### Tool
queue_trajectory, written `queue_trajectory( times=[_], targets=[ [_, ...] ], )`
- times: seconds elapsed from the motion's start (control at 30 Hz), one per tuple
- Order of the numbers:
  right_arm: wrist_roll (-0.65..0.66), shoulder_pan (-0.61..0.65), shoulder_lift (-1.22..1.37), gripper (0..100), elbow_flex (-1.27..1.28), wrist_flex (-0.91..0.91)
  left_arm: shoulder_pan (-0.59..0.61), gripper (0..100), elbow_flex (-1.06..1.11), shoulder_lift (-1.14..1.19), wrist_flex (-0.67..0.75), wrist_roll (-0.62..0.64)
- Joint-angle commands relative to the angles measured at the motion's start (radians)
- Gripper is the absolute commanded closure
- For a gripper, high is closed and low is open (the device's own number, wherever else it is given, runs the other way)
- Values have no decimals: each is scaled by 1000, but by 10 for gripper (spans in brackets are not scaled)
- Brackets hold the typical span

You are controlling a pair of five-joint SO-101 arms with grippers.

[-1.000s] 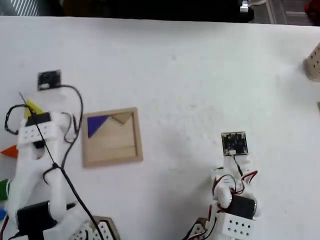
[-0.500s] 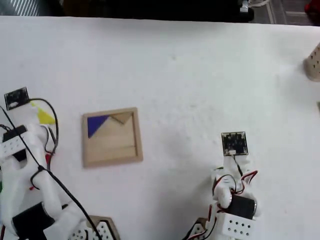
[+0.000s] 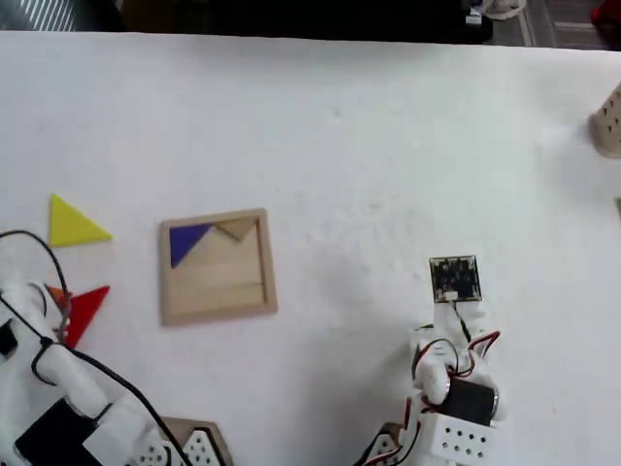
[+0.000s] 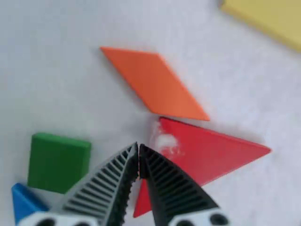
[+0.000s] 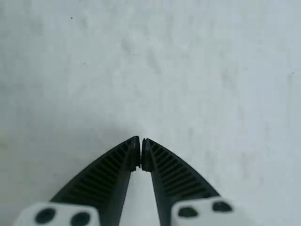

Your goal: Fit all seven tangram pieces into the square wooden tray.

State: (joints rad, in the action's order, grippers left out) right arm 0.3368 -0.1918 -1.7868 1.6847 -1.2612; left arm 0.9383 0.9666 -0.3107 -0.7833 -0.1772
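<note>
One blue triangle (image 3: 184,241) lies flat in the square wooden tray (image 3: 270,264), tucked into its far left corner. Beside it, along the far rim, sits a pale wood-toned triangle (image 3: 239,229). The rest of the tray floor is bare grained wood inside a raised, lighter rim.

Left of the tray and apart from it, on the white, faintly textured table (image 3: 388,146), lie a yellow triangle (image 3: 70,223) and, nearer, a red triangle (image 3: 85,309). The left wrist view shows the loose pieces as smooth, matte slabs with crisp edges. An orange parallelogram (image 4: 153,82) lies with one corner just beside the red triangle. A green square (image 4: 59,161) shows a thick side face, and a blue piece (image 4: 23,205) sits just beside it.

The left gripper (image 4: 138,153) has black ribbed fingers (image 4: 108,186) pressed tip to tip, with nothing between them. Its tip is over the red triangle's edge; whether it touches cannot be told. The right gripper (image 5: 140,153) is likewise closed on nothing, over bare table. The right arm (image 3: 451,388) stands at the near edge, well to the right of the tray.

Broad open table stretches far of and right of the tray, out to a pale perforated block (image 3: 609,121) at the right edge.
</note>
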Motion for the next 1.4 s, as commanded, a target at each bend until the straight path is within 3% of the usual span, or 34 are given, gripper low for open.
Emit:
queue_trajectory(
  times=[0.0, 0.27, 0.43, 0.5, 0.67, 0.83, 1.13, 1.37],
  targets=[
    [9, 2, -12, 981, 6, -1, 139, 976, 17, -48, 84, -74],
    [9, 1, -12, 981, 6, -1, 337, 963, 9, -44, 117, -101],
    [9, -1, -12, 981, 6, -1, 401, 740, 9, -42, 114, -94],
    [9, -1, -12, 981, 6, -1, 403, 697, 12, -42, 112, -94],
    [9, -1, -12, 981, 6, -1, 404, 747, 14, -42, 91, -172],
    [9, -1, -12, 981, 6, -2, 404, 752, -64, -48, -101, -330],
    [9, -1, -12, 981, 6, -2, 404, 754, -278, -42, -391, -333],
    [9, -1, -12, 981, 6, -2, 404, 755, -267, -42, -407, -333]
  ],
)
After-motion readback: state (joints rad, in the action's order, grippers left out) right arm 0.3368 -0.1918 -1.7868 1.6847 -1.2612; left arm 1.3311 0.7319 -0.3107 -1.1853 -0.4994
